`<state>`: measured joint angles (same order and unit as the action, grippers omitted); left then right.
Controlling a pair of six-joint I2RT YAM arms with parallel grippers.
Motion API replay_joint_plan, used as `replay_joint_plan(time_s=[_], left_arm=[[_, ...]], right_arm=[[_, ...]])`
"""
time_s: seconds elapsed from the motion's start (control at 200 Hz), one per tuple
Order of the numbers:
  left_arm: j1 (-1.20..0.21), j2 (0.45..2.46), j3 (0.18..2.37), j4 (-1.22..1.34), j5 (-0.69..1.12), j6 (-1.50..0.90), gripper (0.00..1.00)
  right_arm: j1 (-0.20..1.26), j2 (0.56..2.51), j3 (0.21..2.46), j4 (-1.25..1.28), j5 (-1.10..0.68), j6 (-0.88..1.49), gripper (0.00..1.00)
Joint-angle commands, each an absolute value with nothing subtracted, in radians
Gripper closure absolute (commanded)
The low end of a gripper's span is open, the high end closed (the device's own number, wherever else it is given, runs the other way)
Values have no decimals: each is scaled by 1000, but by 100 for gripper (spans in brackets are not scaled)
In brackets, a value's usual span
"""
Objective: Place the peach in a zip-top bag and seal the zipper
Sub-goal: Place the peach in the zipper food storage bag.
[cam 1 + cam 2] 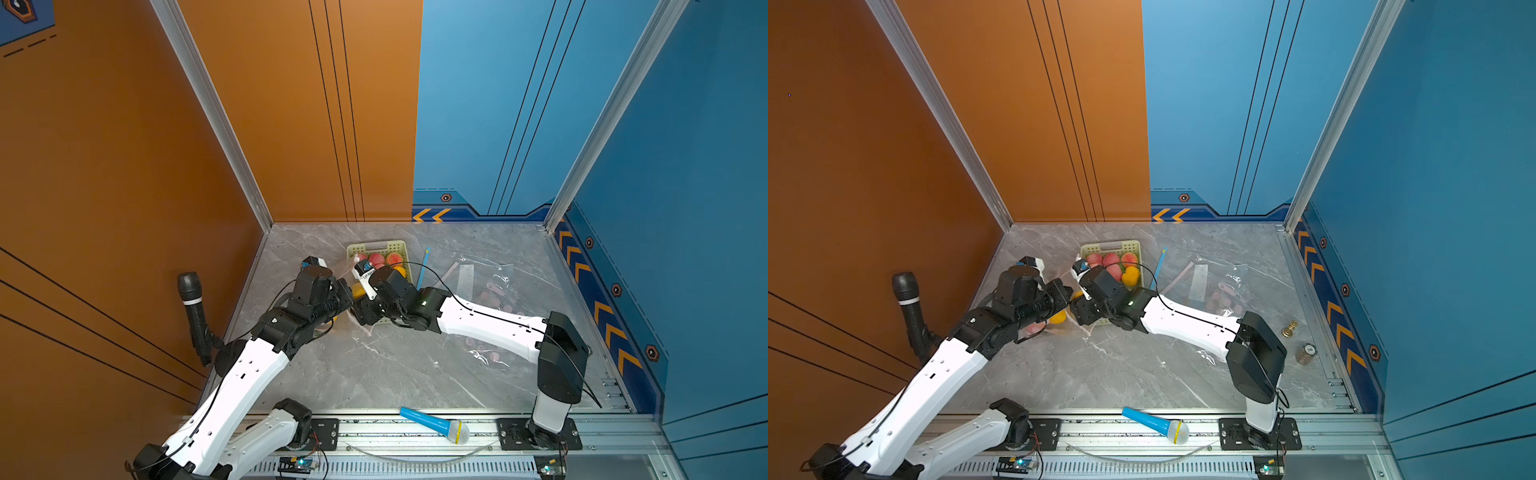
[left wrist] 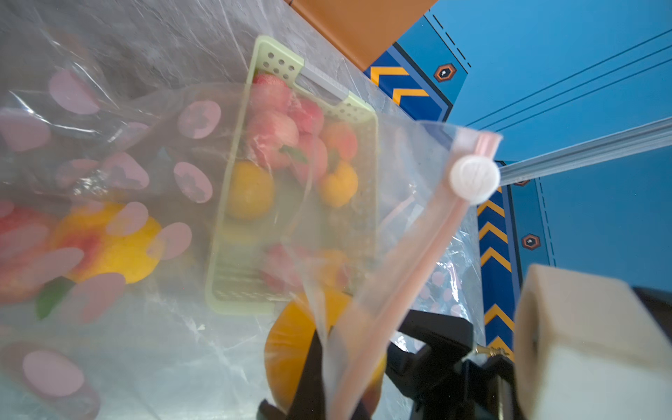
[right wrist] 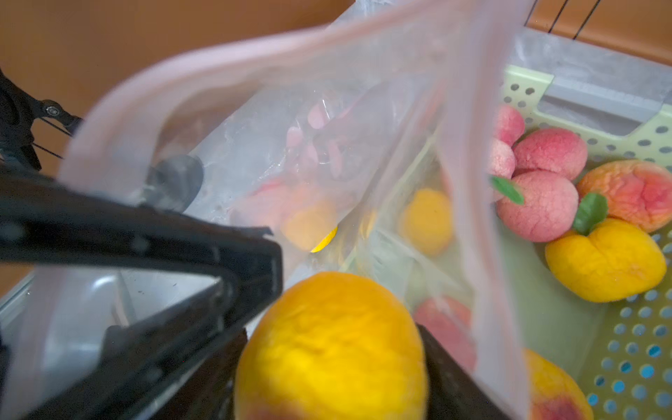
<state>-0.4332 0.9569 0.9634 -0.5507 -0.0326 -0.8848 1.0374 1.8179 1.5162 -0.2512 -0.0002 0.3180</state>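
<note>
**A:** Grey marble worktop (image 1: 374, 374), orange and blue walls. Where is the peach (image 3: 327, 345)?

**B:** Between the jaws of the right gripper (image 3: 349, 291), right at the mouth of the bag (image 3: 254, 120). The jaws stand wide round it. I cannot tell whether they grip it or are letting go.

**A:** And the left gripper (image 1: 1066, 296)?

**B:** Pressed together on the bag's pink strip (image 2: 418, 254). The bag hangs from it, mouth gaping toward the right gripper. The white slider (image 2: 474, 177) sits further along the strip, away from the pinch.

**A:** How should the drop go?

**B:** I'd carry the peach well past the strip before release, so it rolls down to the bagged peach (image 2: 109, 243) lying deep inside. The left pinch should be firm and high, or the mouth may collapse. Then draw the right jaws straight back out, since thin film could snag on a fingertip.

**A:** Count, please.

**B:**
- **Peaches:** one is at the gripper and one is surely in the bag. There may be a red second beside it, but it's too blurred to say.
- **Basket (image 3: 527, 85):** there is one, just beyond the right gripper. It holds at least seven more peaches, and the film hides the rest.
- **Slider:** one.
- **Microphones:** two. The black mic (image 1: 192, 303) is out past the left gripper's arm, and the blue mic (image 1: 432, 424) is behind both grippers, by the arm bases.
- **Spare bags (image 1: 494, 286):** they lie flat on the right gripper's outer side. I think there are two.
</note>
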Motion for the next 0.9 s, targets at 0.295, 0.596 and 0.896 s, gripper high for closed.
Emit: replay_joint_plan(time_s=[0.295,0.596,0.896], left_arm=[[-443,969,985,-572,-47,-881,100],[-423,942,926,-543,-85,-907,100],[-405,946,907,-523,-63,-907,100]], right_arm=[[1039,1760,1510,-243,-24,326,15],[988,1594,1440,-248,5,356,24],[867,1622,1500,-490,50,418,27]])
